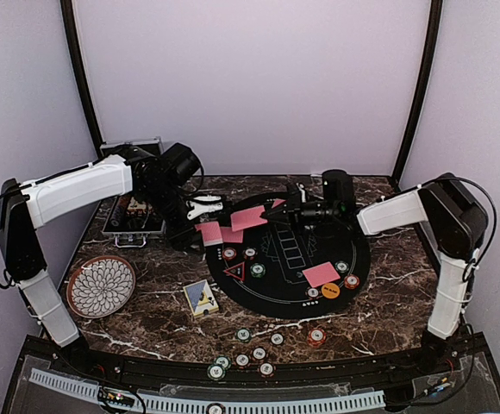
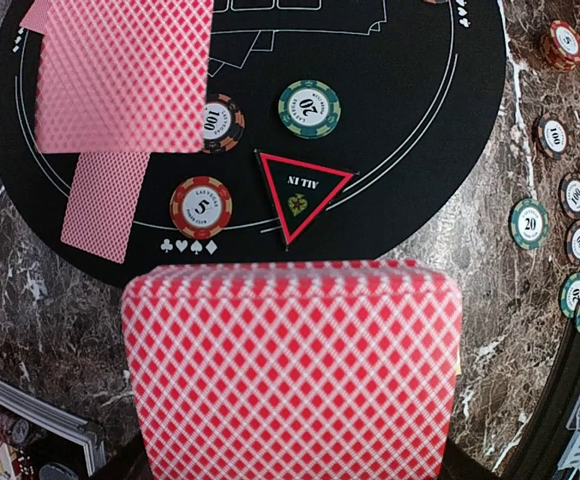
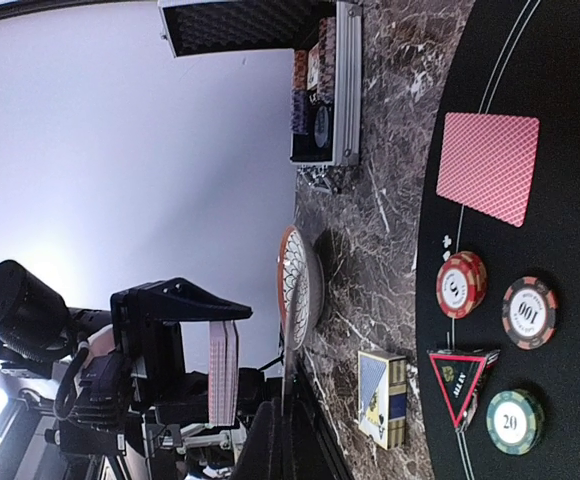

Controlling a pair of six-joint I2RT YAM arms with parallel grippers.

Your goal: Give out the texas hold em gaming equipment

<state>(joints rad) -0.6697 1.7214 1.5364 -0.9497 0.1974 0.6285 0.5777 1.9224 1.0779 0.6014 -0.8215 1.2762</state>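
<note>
My left gripper [image 1: 196,231] is shut on a deck of red-backed cards [image 2: 290,370], held over the left rim of the black round mat [image 1: 353,246]. The deck hides its fingers in the left wrist view. My right gripper [image 3: 288,405] is shut on a single red-backed card [image 1: 248,217], which shows edge-on in the right wrist view and hangs above the mat. One card [image 2: 105,205] lies on the mat's left side beside a red chip [image 2: 201,207], a black chip [image 2: 220,123], a green chip [image 2: 309,108] and the red triangle [image 2: 303,192]. Another card [image 1: 321,274] lies at the right with an orange disc [image 1: 330,291].
Several loose chips [image 1: 243,335] lie on the marble near the front edge. A blue and yellow card box [image 1: 200,297] lies left of the mat. The patterned plate [image 1: 101,286] sits at the left, and the open metal case [image 1: 134,217] stands behind it under the left arm.
</note>
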